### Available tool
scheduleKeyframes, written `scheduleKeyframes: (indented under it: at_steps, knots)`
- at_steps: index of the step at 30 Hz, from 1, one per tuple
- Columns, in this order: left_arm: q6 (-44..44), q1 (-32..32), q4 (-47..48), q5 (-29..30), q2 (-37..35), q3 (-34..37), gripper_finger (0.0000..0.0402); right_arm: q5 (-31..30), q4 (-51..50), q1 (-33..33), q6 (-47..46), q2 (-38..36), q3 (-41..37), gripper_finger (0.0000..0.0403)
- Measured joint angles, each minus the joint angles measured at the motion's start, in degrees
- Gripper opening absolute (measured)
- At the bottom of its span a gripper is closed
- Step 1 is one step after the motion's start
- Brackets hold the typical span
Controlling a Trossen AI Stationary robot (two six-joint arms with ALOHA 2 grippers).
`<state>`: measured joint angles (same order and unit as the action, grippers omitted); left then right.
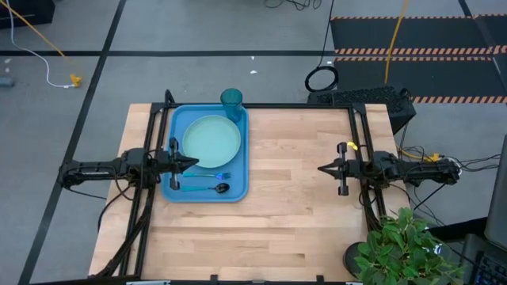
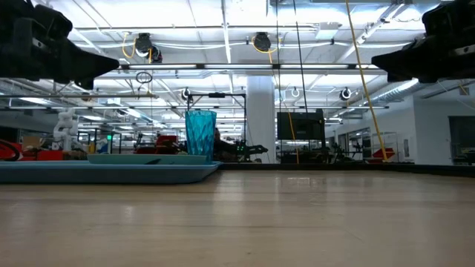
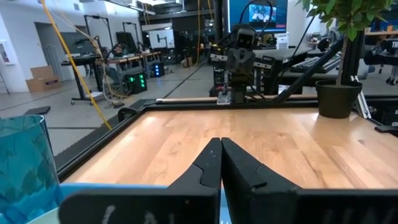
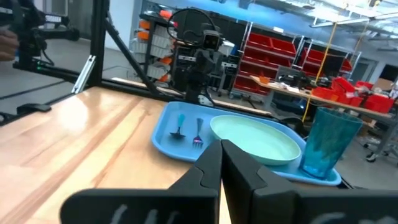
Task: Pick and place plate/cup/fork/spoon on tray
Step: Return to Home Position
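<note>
Jaws pressed together, left gripper point(image 1: 192, 163) hangs over the 9 o'clock rim of the tray point(image 1: 238, 190); right gripper point(image 1: 323, 169), likewise closed, sits toward the table's 3 o'clock. On the tray lie the plate point(image 1: 211, 142), cup point(image 1: 231, 99) at 12 o'clock, fork point(image 1: 214, 176) and spoon point(image 1: 207, 188) at 6 o'clock.

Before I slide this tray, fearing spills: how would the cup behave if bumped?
The cup stands tall and narrow, so it probably tips easily. Translucent, likely plastic: probably light. At the tray's corner, it might topple over the rim.
</note>
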<state>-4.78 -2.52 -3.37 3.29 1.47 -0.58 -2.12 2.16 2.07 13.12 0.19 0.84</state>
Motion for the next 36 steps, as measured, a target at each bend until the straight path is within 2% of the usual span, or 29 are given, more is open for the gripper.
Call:
scheduleKeyframes:
  at_steps: [15, 23, 36]
  knots:
    - [1.01, 0.01, 1.53, -0.44, -0.02, -0.02, 0.0005, -0.6, 0.04, 0.0, -0.85, 0.0, 0.0, 0.0]
    - [2.32, 1.48, 1.88, -4.81, -0.01, -0.04, 0.0003, -0.66, 0.02, 0.0, -0.85, 0.0, 0.0, 0.0]
    - [-1.61, 3.52, 1.92, -4.81, -0.01, -0.04, 0.0003, -0.73, -0.01, 0.0, -0.85, 0.0, 0.0, 0.0]
